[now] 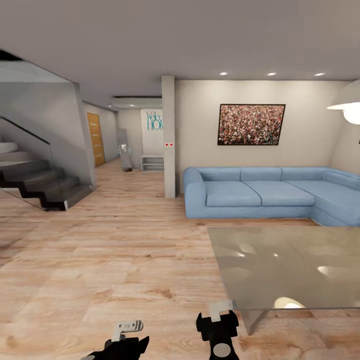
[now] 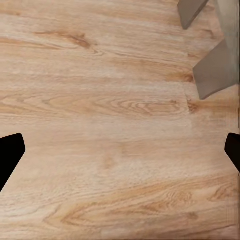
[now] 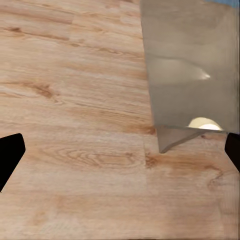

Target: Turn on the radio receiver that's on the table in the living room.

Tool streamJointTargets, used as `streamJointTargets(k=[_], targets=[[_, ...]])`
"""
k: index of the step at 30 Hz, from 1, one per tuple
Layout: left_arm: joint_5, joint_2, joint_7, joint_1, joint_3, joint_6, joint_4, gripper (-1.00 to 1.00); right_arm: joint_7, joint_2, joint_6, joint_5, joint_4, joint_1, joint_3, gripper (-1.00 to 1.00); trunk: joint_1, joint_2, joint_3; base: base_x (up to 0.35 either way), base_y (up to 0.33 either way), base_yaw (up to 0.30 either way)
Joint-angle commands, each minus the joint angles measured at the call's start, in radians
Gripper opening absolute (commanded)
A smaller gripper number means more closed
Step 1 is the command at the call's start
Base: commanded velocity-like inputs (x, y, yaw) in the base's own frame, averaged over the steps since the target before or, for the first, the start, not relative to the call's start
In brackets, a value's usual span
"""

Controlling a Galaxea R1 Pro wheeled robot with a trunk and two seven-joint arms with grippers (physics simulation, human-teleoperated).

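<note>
Left gripper [image 1: 123, 334]: I see it low at the bottom of the head view, pointing down at the wood floor [image 1: 110, 250]. In its wrist view the two dark fingertips [image 2: 10, 155] stand far apart at the edges, so the jaws are open and hold nothing.
Right gripper [image 1: 220, 320]: I see it just beside the near corner of the table, also pointing down. In its wrist view the fingertips [image 3: 10, 155] are wide apart, jaws open, empty.
Table [image 1: 300, 270]: low, grey glassy top, in front and to my right; its top reflects lamps.
Radio receiver: I cannot find it on the part of the table I see.
Sofa [image 1: 260, 192]: blue, behind the table.
Crowd photo [image 1: 251, 124]: on the beige wall above the sofa.
Stairs [image 1: 35, 180]: far left.
</note>
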Motion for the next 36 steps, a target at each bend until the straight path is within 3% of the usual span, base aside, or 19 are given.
streamJointTargets(k=[1, 9, 15, 19, 27, 36], targets=[[0.0, 0.0, 0.0, 0.0, 0.0, 0.0, 0.0, 1.0, 0.0, 0.0, 0.0, 0.0, 0.0, 0.0, 0.0, 1.0, 0.0, 0.0, 0.001, 0.0, 0.0, -0.295], [0.0, -0.001, -0.006, 0.0, -0.006, 0.001, 0.008, 1.0, 0.001, 0.0, 0.0, 0.0, 0.0, 0.0, 0.0, 1.0, 0.0, 0.0, 0.008, 0.0, 0.0, -0.295], [0.003, -0.005, -0.008, 0.0, -0.086, 0.0, 0.074, 1.0, 0.001, 0.001, 0.0, 0.0, 0.0, 0.0, 0.005, 1.0, 0.0, 0.0, 0.014, 0.0, 0.0, -0.291], [0.003, -0.005, -0.008, 0.0, -0.103, 0.0, 0.086, 1.0, 0.001, 0.001, 0.0, 0.0, 0.0, 0.0, 0.006, 1.0, 0.0, 0.0, 0.018, 0.0, 0.0, -0.286], [0.004, -0.003, -0.006, 0.0, -0.105, 0.002, 0.06, 1.0, 0.002, 0.001, 0.0, 0.0, 0.0, -0.001, 0.002, 1.0, 0.0, 0.0, 0.026, 0.0, 0.0, -0.284], [0.003, -0.004, -0.004, 0.0, -0.053, 0.0, 0.06, 1.0, 0.003, 0.001, 0.0, -0.003, 0.0, 0.0, 0.005, 1.0, 0.0, 0.0, 0.035, 0.005, -0.091, -0.281]])
